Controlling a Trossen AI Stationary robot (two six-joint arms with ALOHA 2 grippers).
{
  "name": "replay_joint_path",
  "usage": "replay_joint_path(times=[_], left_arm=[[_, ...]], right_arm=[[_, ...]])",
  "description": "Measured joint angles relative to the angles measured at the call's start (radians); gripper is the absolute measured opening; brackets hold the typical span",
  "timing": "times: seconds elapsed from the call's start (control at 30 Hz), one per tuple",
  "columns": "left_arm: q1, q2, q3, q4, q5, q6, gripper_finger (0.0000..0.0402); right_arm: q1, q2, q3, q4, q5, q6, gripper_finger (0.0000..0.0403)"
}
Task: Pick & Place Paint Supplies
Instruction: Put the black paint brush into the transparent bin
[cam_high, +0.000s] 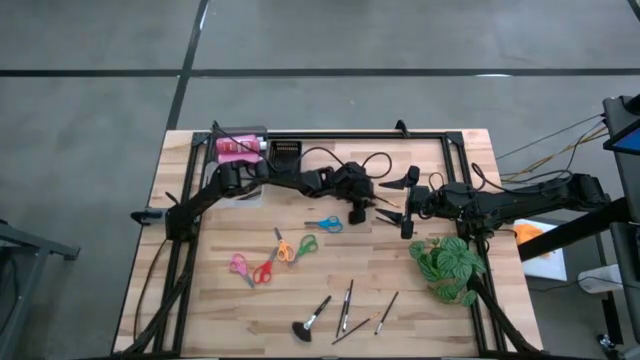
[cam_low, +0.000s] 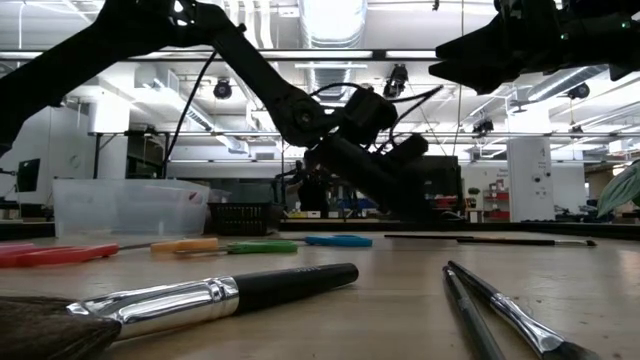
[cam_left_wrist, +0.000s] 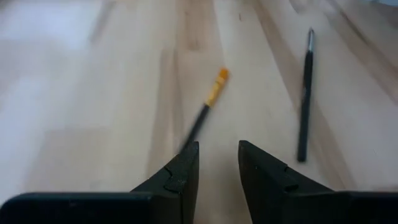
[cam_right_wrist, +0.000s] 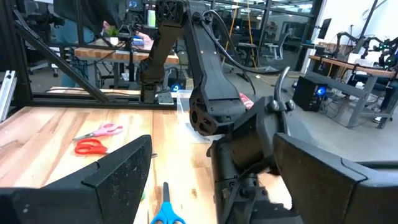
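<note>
On the pale wooden table (cam_high: 420, 300), the left gripper (cam_left_wrist: 217, 163) hovers with its fingers slightly parted and empty; a thin black-handled brush with an orange tip (cam_left_wrist: 206, 107) lies just ahead (a plain black brush (cam_left_wrist: 305, 99) beside). The right gripper (cam_right_wrist: 205, 180) is spread wide.

Nearest the table (cam_low: 400, 300) front edge: a black-handled brush (cam_low: 215, 292) with silver ferrule, two thin brushes (cam_low: 500, 305) beside it. Farther back, scissors (cam_low: 338, 240) lie flat before a clear tub (cam_low: 130, 205).
</note>
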Motion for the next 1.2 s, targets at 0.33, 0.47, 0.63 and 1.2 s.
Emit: replay_joint_path(times=[0.33, 0.47, 0.63, 1.2], left_arm=[[0.029, -0.001, 0.000, 0.022, -0.023, -0.024, 0.0111], [0.048, -0.001, 0.000, -0.019, -0.023, -0.029, 0.0111], [0.052, -0.001, 0.000, -0.051, -0.020, -0.021, 0.0111], [0.041, -0.007, 0.004, -0.143, -0.012, -0.020, 0.0107]], right_arm=[[0.000, -0.001, 0.000, 0.000, 0.000, 0.000, 0.0331], [0.000, -0.001, 0.000, 0.000, 0.000, 0.000, 0.0331], [0.000, -0.001, 0.000, 0.000, 0.000, 0.000, 0.0331], [0.000, 0.000, 0.000, 0.000, 0.000, 0.000, 0.0331]])
